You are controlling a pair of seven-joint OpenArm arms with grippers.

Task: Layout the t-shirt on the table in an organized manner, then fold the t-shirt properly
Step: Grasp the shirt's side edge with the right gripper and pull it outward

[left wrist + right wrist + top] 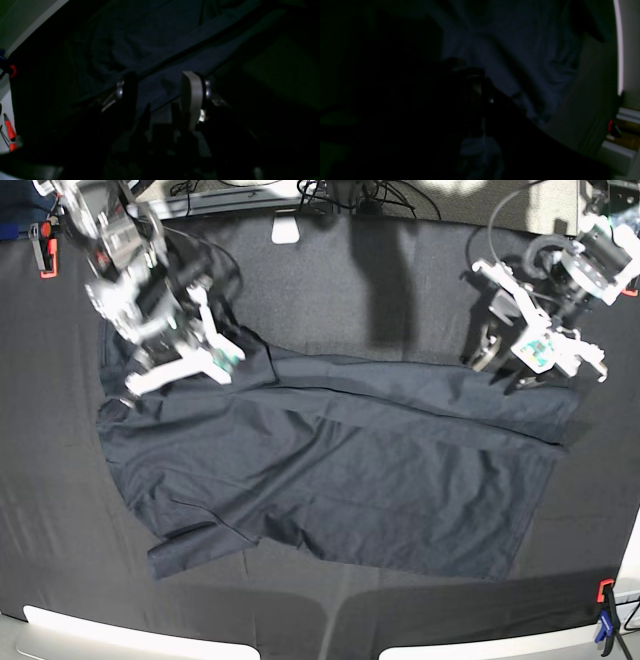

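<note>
Left gripper (160,87): fingers spread apart, nothing between them, above the shirt's far corner.
Right gripper (130,388): above the opposite far corner; fingers shut.
T-shirt (330,475): spread wide, wrinkled, mid-table.
Table (330,280): black cloth surface.

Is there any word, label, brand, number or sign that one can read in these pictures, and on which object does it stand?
None can be read.
t-shirt: plain, no print or label showing.
table: bare black cloth, no marking.
left gripper: a small greenish patch, too small to read.
right gripper: a similar patch, also unreadable.
Both wrist views: too dark for any text.
</note>
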